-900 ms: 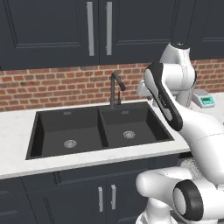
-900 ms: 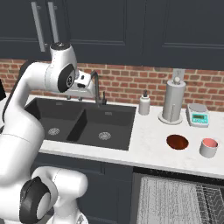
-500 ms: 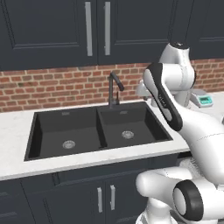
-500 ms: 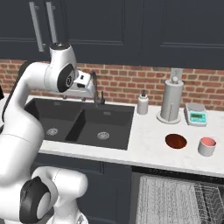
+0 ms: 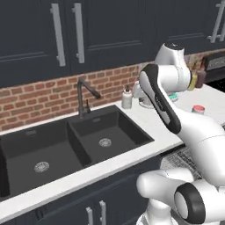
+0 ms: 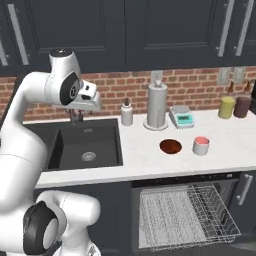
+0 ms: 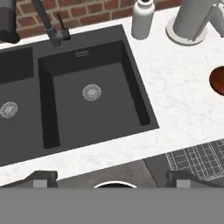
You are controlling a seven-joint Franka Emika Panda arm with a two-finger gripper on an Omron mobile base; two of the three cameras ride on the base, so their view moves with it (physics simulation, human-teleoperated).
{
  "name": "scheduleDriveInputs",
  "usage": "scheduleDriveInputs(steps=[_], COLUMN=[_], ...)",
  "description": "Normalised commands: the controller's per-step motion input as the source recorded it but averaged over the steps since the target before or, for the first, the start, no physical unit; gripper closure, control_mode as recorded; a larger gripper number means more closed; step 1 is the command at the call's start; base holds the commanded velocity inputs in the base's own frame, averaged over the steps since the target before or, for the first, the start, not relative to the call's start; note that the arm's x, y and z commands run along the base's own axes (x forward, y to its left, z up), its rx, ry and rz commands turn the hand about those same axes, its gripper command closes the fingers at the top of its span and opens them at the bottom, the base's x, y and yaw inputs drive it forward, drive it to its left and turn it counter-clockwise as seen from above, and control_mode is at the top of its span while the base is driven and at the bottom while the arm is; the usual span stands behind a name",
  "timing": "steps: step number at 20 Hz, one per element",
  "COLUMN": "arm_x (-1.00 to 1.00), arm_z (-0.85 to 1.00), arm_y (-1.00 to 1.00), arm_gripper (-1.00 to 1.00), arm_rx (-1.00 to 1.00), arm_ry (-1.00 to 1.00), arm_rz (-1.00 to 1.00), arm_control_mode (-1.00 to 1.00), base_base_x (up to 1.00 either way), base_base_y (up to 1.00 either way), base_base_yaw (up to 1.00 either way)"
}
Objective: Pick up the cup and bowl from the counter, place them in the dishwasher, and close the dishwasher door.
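The white cup (image 6: 201, 145) with a pink inside stands on the white marble counter (image 6: 145, 160), right of the red-brown bowl (image 6: 170, 146). The left base view has the cup (image 5: 198, 109) beyond my arm. Below the counter the dishwasher (image 6: 185, 215) is open with its wire rack pulled out. My gripper (image 6: 90, 101) hangs high in front of the counter, short of the black sink (image 6: 87, 145), well left of both dishes. In the hand view the gripper (image 7: 111, 177) is open and empty, its fingertips (image 7: 43, 177) wide apart; the bowl (image 7: 217, 81) is cut off by the right edge, and a rack corner (image 7: 197, 159) shows at lower right.
A tap (image 6: 75, 117), a soap bottle (image 6: 127, 112), a paper-towel holder (image 6: 157, 106) and a small scale (image 6: 182, 116) line the brick back wall. A yellow bottle (image 6: 226, 107) and a dark jar (image 6: 242, 106) stand at far right. Dark cabinets hang above.
The whole scene has slid left in both base views, so the base has turned to the right. Cup and bowl keep their places on the counter.
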Motion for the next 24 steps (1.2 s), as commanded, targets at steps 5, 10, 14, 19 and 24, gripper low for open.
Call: scheduleDriveInputs(steps=[5,10,14,19,24], arm_x=[0.00,0.00,0.00,0.00,0.00], arm_z=[0.00,0.00,0.00,0.00,0.00], arm_y=[0.00,0.00,0.00,0.00,0.00], arm_gripper=[-1.00,-1.00,-1.00,-1.00,-1.00], arm_rx=[0.00,0.00,0.00,0.00,0.00], arm_ry=[0.00,0.00,0.00,0.00,0.00], arm_rz=[0.00,0.00,0.00,0.00,0.00], arm_control_mode=[1.00,1.00,1.00,1.00,1.00], base_base_x=[0.00,0.00,0.00,0.00,0.00], base_base_y=[0.07,0.15,0.21,0.32,0.37], base_base_yaw=[-0.81,-0.79,-0.71,-0.60,-0.40])
